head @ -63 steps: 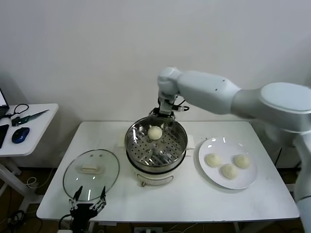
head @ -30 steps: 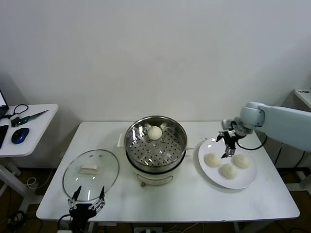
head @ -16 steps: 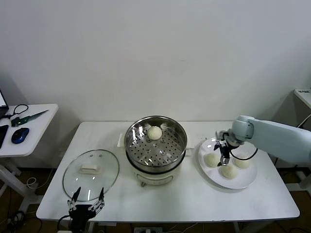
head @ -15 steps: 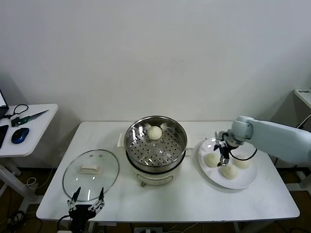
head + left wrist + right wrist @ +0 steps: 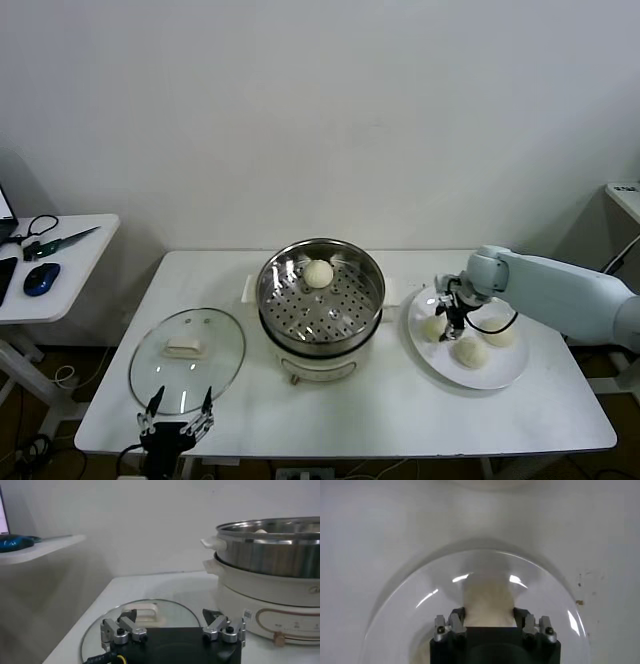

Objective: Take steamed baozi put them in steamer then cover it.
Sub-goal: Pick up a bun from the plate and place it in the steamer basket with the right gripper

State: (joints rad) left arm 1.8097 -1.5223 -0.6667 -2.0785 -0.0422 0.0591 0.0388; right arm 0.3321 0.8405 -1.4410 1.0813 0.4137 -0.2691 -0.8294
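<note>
One baozi (image 5: 318, 273) lies on the perforated tray at the back of the steamer (image 5: 272, 305), mid-table. Three baozi lie on the white plate (image 5: 500, 378) to its right: the left one (image 5: 432, 328), the front one (image 5: 469, 352) and the right one (image 5: 499, 333). My right gripper (image 5: 448, 318) is down on the left baozi; in the right wrist view its fingers (image 5: 456, 622) press both sides of that baozi (image 5: 488, 600). The cover (image 5: 187, 362) lies flat at front left. My left gripper (image 5: 176, 422) is open and empty just before it, as the left wrist view (image 5: 169, 614) shows.
The steamer's white base and handles show in the left wrist view (image 5: 270, 587), to the right of the cover. A small side table (image 5: 60, 262) with a blue mouse and scissors stands at far left. A wall runs behind the table.
My right arm swung from over the steamer, where it left a baozi, across to the plate. It lowered onto the left baozi and its fingers now grip it. The left arm stayed put.
</note>
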